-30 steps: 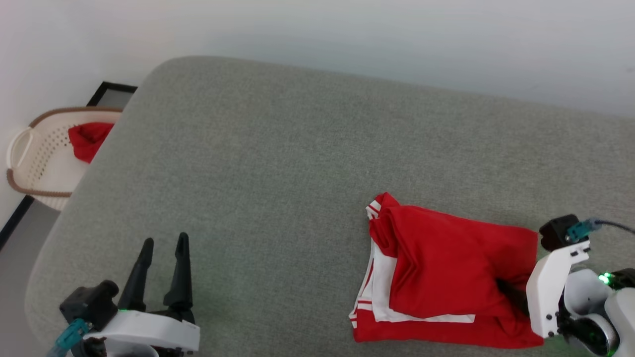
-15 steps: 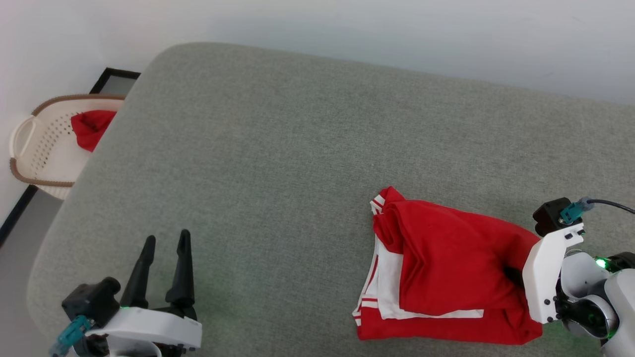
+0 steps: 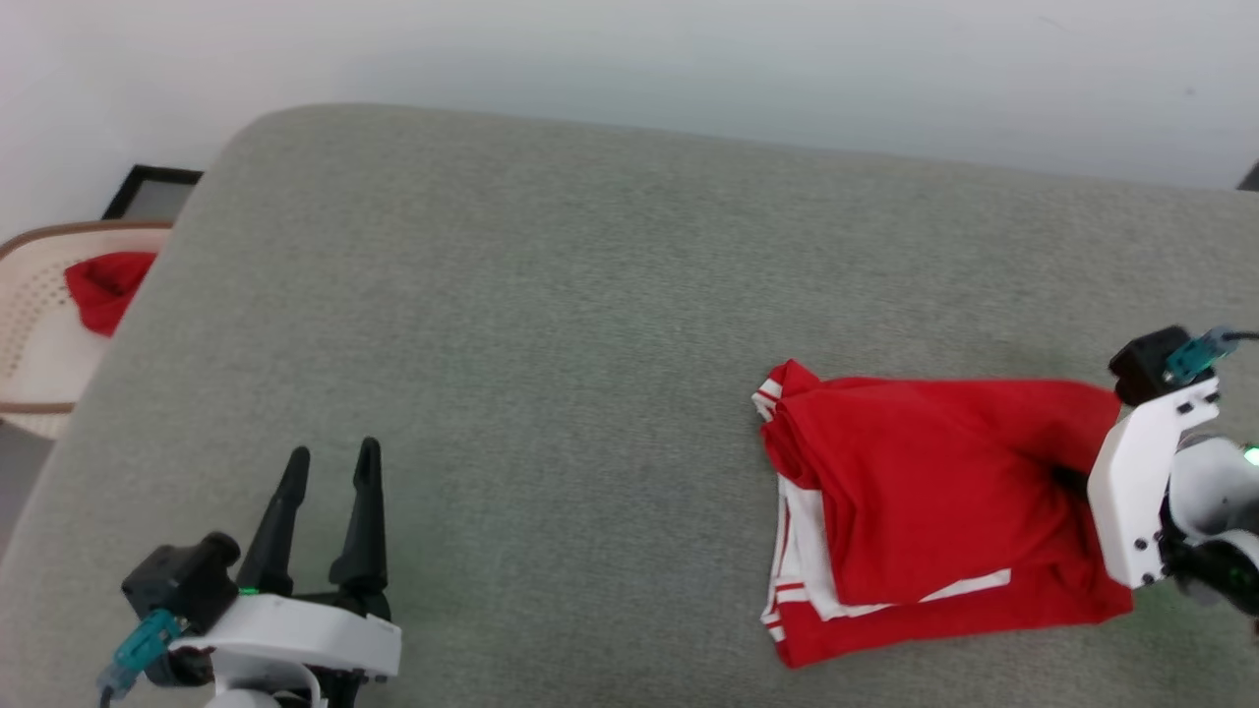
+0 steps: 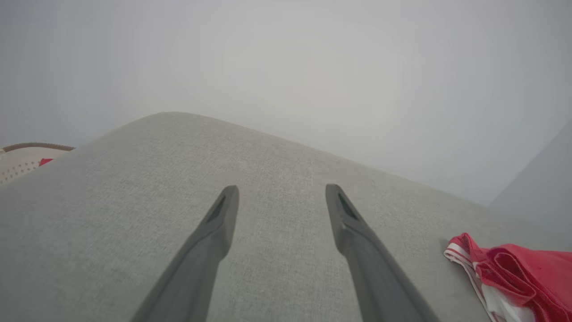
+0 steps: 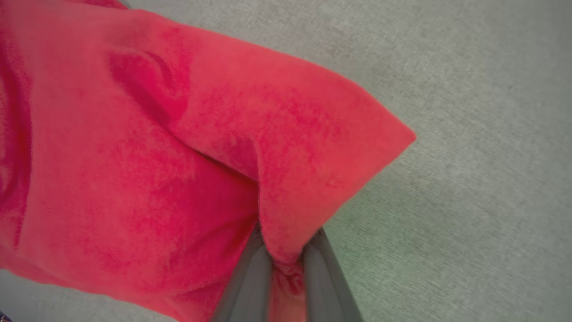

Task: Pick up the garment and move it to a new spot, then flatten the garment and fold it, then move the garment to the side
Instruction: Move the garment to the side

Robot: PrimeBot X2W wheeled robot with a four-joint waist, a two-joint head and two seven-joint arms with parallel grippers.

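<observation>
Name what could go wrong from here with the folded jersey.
1. The right gripper is shut on one thin edge fold of the garment; a pull could slip it free or peel the top layer off.
2. The white sleeve layers stick out opposite the grip and may trail, undoing the fold.
3. The left gripper stands open, apart from the cloth, so nothing steadies it.

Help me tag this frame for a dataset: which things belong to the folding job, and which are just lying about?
Job: garment, folded on the grey cushion; right gripper, shut on its edge; left gripper, open and empty.

Lying about: basket at the left; small red cloth in it; black frame beside it.
</observation>
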